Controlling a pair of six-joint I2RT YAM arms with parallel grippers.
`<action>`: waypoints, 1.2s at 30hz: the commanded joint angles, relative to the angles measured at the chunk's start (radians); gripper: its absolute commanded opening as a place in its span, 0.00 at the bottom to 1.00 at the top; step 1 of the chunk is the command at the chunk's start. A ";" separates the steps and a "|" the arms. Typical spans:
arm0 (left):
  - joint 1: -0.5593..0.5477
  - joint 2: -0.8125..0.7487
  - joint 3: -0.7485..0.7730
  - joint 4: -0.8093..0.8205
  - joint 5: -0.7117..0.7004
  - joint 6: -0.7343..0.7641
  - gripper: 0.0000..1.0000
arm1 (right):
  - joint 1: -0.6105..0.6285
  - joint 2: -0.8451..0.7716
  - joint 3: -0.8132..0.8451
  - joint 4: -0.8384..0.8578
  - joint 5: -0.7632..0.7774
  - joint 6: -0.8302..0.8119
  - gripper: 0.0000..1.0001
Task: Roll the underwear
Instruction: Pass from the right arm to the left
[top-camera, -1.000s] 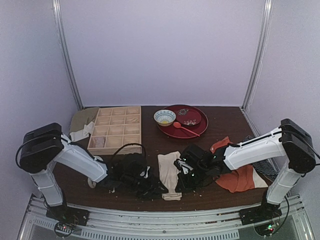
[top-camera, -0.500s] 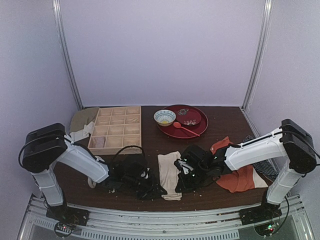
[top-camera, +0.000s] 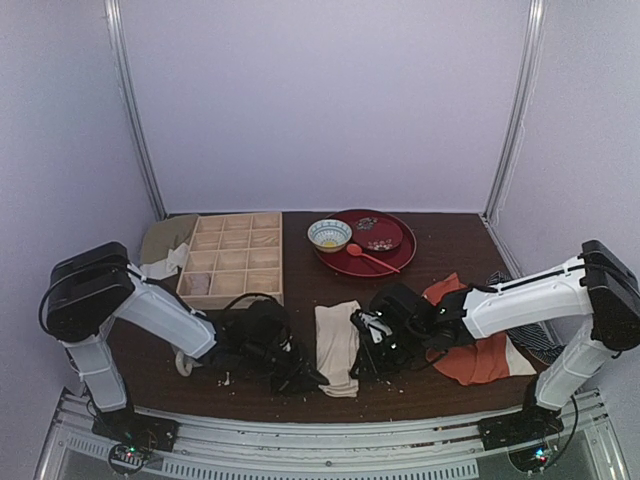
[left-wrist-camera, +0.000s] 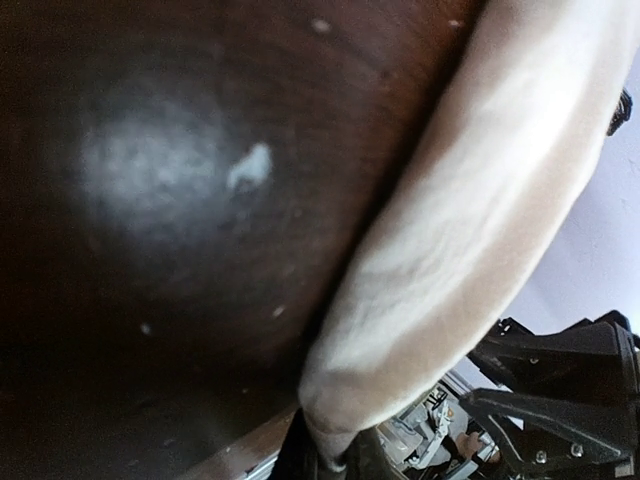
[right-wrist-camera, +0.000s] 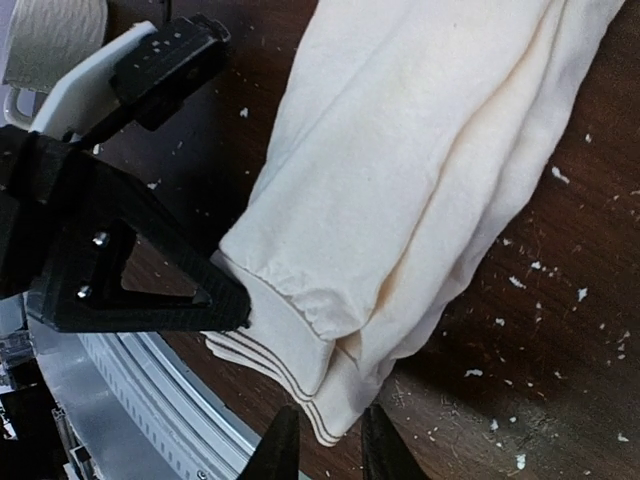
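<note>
The underwear (top-camera: 338, 345) lies on the dark wooden table (top-camera: 455, 255) by the middle of its near edge. It is folded into a narrow cream strip that runs from that edge toward the far one, a shape that, I judge, sets it up to be rolled from the near hem. Both arms reach in low from either side to that hem, probably so its two corners can be turned over together. The left gripper (left-wrist-camera: 325, 462) has its fingers drawn close on the near-left corner, and the cloth tapers in between them as in a pinch. The right gripper (right-wrist-camera: 325, 440) has its tips only a sliver apart, with the stacked hem layers of the near-right corner lying loose just by them.
</note>
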 joint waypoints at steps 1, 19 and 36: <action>0.035 -0.025 0.041 -0.083 0.062 -0.005 0.00 | 0.005 -0.081 -0.012 -0.033 0.078 -0.083 0.20; 0.148 -0.033 0.148 -0.266 0.273 0.046 0.00 | 0.280 -0.207 -0.164 0.199 0.631 -0.585 0.38; 0.158 -0.026 0.138 -0.265 0.287 0.047 0.00 | 0.355 0.021 0.001 0.255 0.726 -0.767 0.57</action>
